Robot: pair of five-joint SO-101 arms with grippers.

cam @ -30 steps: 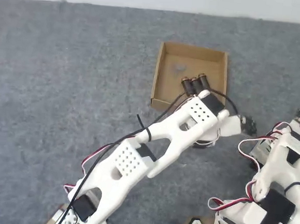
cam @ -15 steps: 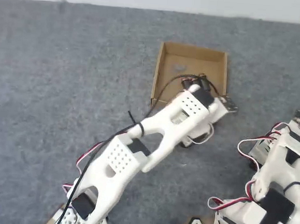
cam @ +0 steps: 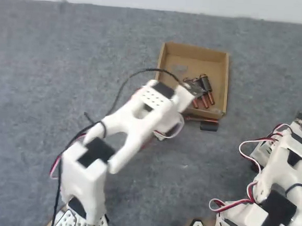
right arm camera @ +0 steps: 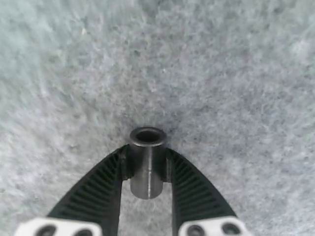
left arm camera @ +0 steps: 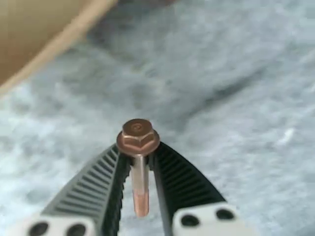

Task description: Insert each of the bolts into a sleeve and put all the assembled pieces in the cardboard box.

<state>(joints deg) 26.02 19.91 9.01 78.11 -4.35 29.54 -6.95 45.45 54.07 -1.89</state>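
Left claw point(left arm camera: 139, 160): clamped on bolt point(left arm camera: 138, 138), shank just under head.
Right claw point(right arm camera: 146, 164): clamped around sleeve point(right arm camera: 146, 140).
Handling: both probably stiff, light, slippery metal.

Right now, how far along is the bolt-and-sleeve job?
Done: three assembled pieces lie in the cardboard box. In hand: the left gripper holds a copper bolt, the right gripper a dark sleeve. Left: joining and boxing them, plus loose parts beside the box.
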